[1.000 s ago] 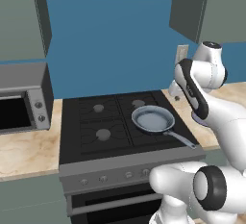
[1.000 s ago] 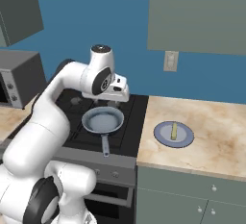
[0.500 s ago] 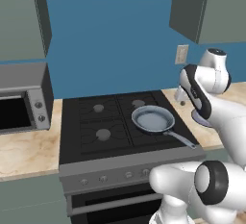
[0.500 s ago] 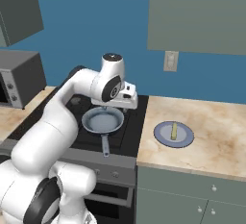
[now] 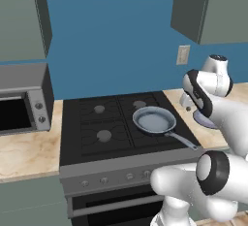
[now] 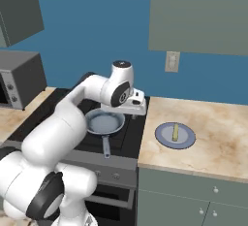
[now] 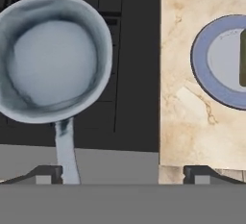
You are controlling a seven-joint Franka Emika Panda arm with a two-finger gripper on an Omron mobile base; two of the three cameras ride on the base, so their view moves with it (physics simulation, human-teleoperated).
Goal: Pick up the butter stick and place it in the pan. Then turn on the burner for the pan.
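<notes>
The claw (image 7: 122, 172) is spread wide with nothing in it, hanging above the seam where the stove's right edge meets the bench, so one finger tip (image 7: 45, 174) sits over the stove front and the other over the stone. In the right base view the hand (image 6: 133, 104) hovers over that same right edge of the stove (image 6: 58, 118), just past the pan. The pan (image 7: 53, 57) is on the front right burner, near the stove's right edge, and its handle (image 7: 66, 151) points toward the front edge. The butter (image 6: 175, 132) lies on a blue-grey plate (image 6: 164, 140) out on the bench (image 6: 213, 137), between the stove and the bench's far right end, about midway from wall to front edge. From the hand view I can only see a dark sliver of it at the frame's right edge. A microwave (image 5: 22, 99) sits on the bench left of the stove, by the back wall.
</notes>
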